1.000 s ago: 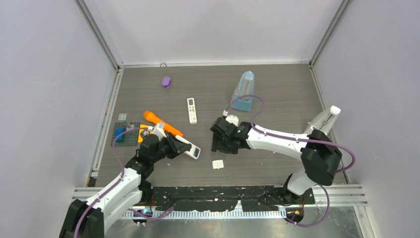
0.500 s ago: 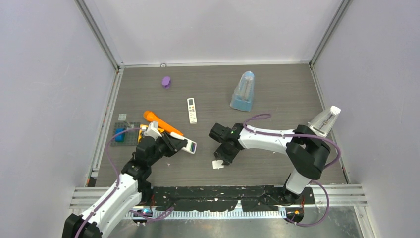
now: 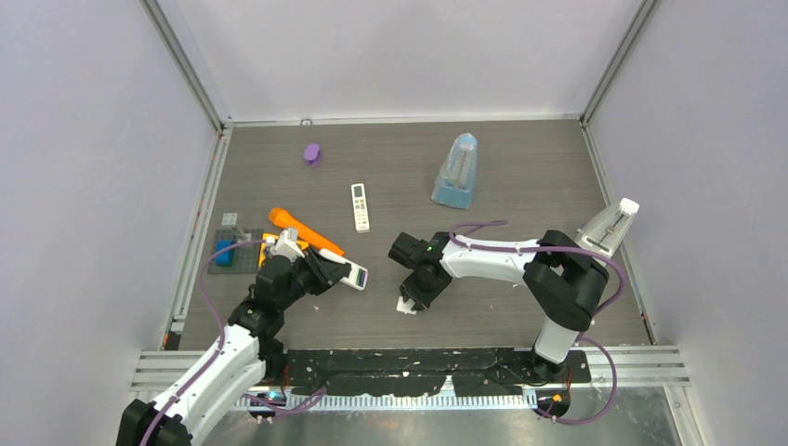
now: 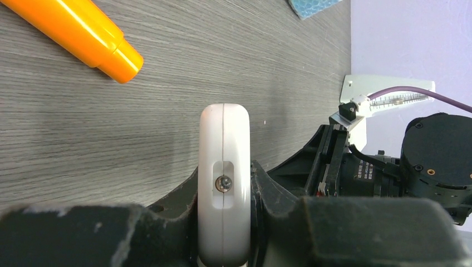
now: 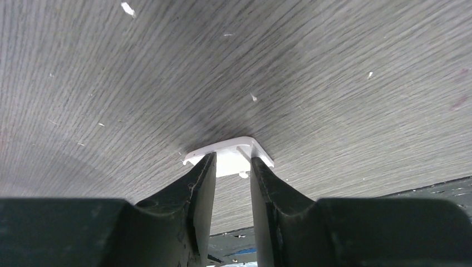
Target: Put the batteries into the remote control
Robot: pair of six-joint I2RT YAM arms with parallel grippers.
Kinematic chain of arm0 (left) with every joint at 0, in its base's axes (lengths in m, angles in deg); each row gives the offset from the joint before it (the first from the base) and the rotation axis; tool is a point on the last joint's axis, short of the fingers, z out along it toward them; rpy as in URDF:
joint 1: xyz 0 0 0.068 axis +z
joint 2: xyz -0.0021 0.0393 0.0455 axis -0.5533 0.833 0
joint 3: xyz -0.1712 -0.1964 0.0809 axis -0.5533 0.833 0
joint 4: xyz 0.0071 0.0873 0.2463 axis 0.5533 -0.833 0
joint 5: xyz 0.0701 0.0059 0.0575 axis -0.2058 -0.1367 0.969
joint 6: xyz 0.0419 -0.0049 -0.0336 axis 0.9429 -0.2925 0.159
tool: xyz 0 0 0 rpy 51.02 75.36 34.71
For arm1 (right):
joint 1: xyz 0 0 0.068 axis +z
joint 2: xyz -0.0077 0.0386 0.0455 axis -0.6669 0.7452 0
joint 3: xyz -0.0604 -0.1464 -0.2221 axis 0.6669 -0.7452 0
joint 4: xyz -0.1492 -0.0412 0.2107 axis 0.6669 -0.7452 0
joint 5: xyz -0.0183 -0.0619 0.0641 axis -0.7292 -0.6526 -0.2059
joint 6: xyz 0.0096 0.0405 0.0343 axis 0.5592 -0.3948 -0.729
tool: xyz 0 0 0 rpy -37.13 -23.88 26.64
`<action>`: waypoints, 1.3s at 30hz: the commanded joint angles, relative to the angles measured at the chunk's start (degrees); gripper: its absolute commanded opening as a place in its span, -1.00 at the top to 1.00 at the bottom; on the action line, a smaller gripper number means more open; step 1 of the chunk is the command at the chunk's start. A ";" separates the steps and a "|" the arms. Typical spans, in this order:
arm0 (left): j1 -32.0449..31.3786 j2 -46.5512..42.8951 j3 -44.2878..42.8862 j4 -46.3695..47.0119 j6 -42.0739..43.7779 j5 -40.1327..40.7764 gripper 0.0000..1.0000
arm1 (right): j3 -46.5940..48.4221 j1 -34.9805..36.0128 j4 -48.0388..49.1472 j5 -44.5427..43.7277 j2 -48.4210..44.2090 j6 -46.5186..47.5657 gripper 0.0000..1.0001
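Note:
My left gripper [image 3: 321, 271] is shut on a white remote control [image 3: 346, 273], held on edge above the table; the left wrist view shows its narrow end with a screw [image 4: 224, 183] pinched between both jaws. At the remote's free end coloured batteries show in the open compartment. My right gripper [image 3: 418, 290] points down at the table with its narrowed jaws still part open around a small white battery cover [image 5: 229, 149], whose corner shows in the overhead view [image 3: 405, 305].
A second small white remote [image 3: 360, 206] lies mid-table. An orange cylinder [image 3: 305, 231] lies just behind my left gripper, beside a grey plate with blue bricks [image 3: 228, 251]. A purple piece [image 3: 312, 153] and a clear blue container [image 3: 456, 171] stand at the back.
My right gripper moved forward and down onto the white cover and its jaws narrowed around it. My left arm drew the remote slightly back to the left, then held still.

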 commanded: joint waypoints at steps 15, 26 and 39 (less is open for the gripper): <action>0.90 -0.74 -1.71 1.52 1.08 -0.27 1.00 | 2.99 0.07 -0.85 -3.44 -2.22 -4.41 0.34; 1.46 -1.66 -1.05 0.52 1.42 0.26 1.00 | 3.54 -1.21 -1.33 -4.77 0.99 -4.55 0.33; 2.94 -3.79 -1.24 -2.60 2.90 0.05 1.00 | 4.87 -1.58 -2.47 -4.03 4.16 0.26 0.52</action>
